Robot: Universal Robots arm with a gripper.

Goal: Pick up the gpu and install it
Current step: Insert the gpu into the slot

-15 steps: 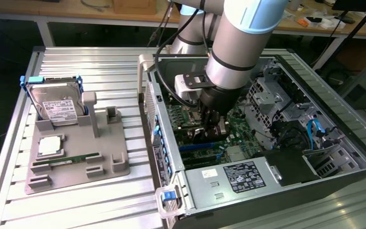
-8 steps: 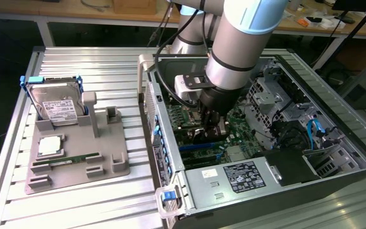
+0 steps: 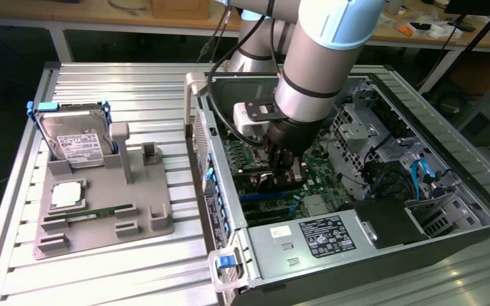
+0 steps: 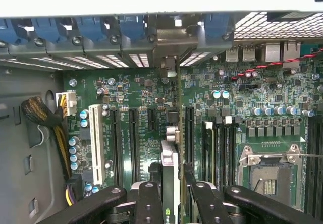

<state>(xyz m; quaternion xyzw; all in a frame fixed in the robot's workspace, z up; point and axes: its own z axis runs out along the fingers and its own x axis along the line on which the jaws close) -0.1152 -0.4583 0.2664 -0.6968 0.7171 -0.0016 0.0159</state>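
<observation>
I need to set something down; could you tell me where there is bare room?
The table is bare below the tray in the exterior view and beyond the hard drive. Crowded: the case, where the gripper holds the gpu.

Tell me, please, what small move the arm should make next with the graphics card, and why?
Probably a short, straight press down toward the motherboard. The fingers are shut on the gpu, which stands edge-on among the black expansion slots, its bracket end at the case's slotted rear panel. Whether it is fully seated cannot be told, so a gentle push seems the safest step.
</observation>
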